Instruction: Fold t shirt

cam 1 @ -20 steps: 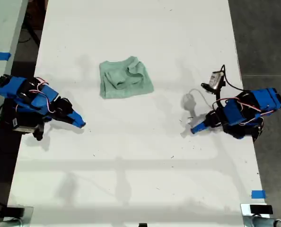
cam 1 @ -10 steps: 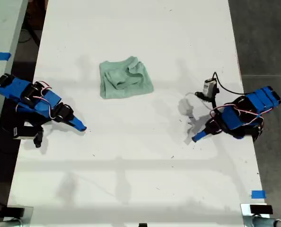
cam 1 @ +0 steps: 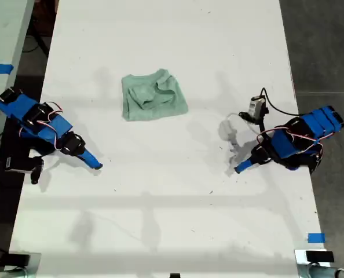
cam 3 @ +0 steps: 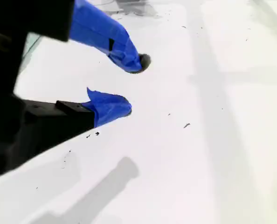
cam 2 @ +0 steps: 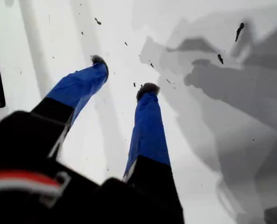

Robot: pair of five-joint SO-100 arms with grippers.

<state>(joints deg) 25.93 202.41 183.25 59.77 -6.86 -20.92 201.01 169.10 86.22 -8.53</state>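
Centrally, rumpled mint t shirt (cam 1: 154, 96) (soft, squarish)

Two blue plastic arms with black joints, red, white and black wires looped over them, my first gripper (cam 2: 122, 74) and my second gripper (cam 3: 136, 86) with tapered blue fingers, dark tips

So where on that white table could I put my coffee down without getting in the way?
Most of the table is bare. The widest free patch is the near half, below the t shirt and between the two arms in the exterior view. The far strip above the shirt is free too. It is tighter beside each open hand, toward that view's left and right edges.
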